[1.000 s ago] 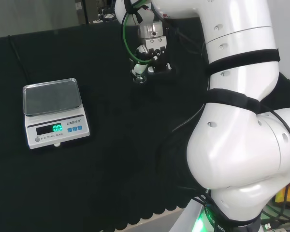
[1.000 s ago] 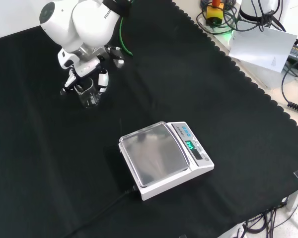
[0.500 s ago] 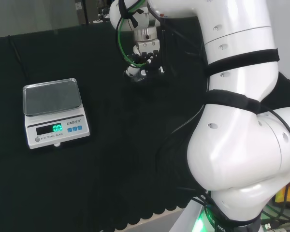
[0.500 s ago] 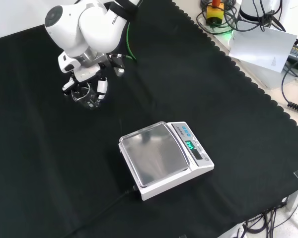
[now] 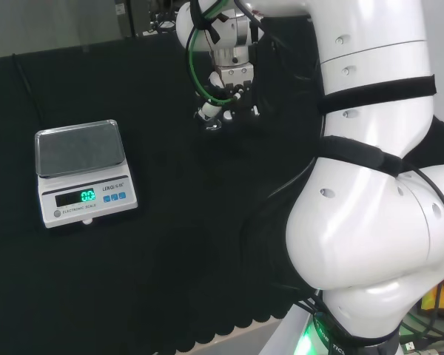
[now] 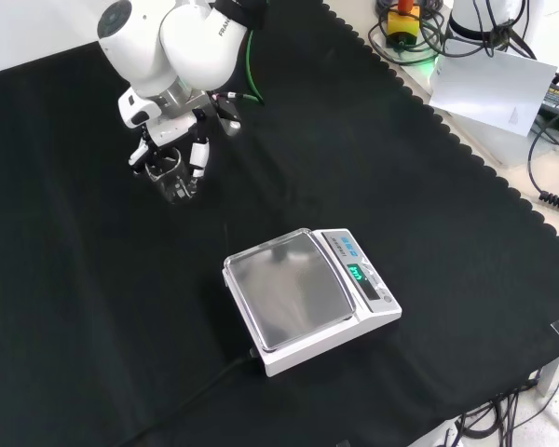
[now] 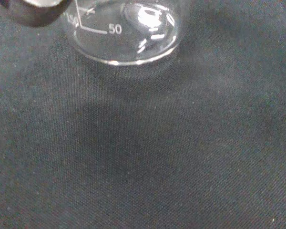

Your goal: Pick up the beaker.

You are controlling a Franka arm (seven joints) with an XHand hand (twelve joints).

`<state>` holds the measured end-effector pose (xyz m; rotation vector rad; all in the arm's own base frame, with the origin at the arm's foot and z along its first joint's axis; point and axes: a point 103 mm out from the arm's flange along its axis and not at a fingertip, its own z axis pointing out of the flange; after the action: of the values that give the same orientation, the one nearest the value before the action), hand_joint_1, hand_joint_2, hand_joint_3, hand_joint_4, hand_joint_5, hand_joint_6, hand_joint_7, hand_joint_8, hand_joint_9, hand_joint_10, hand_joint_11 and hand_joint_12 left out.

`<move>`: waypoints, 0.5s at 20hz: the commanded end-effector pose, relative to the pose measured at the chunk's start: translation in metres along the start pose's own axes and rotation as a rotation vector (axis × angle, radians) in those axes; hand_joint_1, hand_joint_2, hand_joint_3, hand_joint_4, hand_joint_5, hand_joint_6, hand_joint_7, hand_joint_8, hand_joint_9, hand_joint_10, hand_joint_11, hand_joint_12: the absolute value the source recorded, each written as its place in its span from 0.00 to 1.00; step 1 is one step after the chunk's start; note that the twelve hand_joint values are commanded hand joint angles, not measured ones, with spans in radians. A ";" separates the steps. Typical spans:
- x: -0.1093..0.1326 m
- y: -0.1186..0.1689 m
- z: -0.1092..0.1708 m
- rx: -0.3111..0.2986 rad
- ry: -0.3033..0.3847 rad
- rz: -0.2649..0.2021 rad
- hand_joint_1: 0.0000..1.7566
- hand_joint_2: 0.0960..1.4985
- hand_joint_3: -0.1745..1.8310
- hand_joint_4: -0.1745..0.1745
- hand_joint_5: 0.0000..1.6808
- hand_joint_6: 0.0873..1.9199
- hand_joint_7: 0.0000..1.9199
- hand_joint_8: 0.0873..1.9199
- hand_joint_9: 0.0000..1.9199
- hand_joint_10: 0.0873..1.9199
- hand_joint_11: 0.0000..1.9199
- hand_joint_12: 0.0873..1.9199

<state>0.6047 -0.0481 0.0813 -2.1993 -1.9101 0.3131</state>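
Fingers [image 6: 197,155] of the hand [image 6: 172,149] are curling round the clear beaker [image 6: 170,177], which is sitting at eleven o'clock from the scale [image 6: 307,296] in the front view. Lifting straight up is looking wise, keeping the glass upright above the cloth [image 6: 93,307].

A laboratory bench is indicated by the black cloth [image 6: 429,214], an electronic scale [image 6: 309,298] at the frame's centre, a graduated glass beaker [image 7: 126,31], and cables [image 6: 419,33] at upper right.
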 end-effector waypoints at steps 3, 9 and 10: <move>0.006 0.004 -0.043 -0.089 -0.002 -0.011 0.58 0.72 0.18 0.58 0.50 0.64 0.49 0.73 0.72 0.35 0.73 0.39; 0.005 -0.003 -0.069 -0.131 -0.006 -0.001 0.58 0.71 0.18 0.55 0.50 0.64 0.49 0.74 0.72 0.36 0.73 0.39; 0.004 -0.005 -0.073 -0.137 -0.006 -0.002 0.58 0.71 0.18 0.54 0.50 0.63 0.49 0.74 0.72 0.36 0.73 0.39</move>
<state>0.6240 -0.0444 0.1312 -2.2567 -1.9728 0.2205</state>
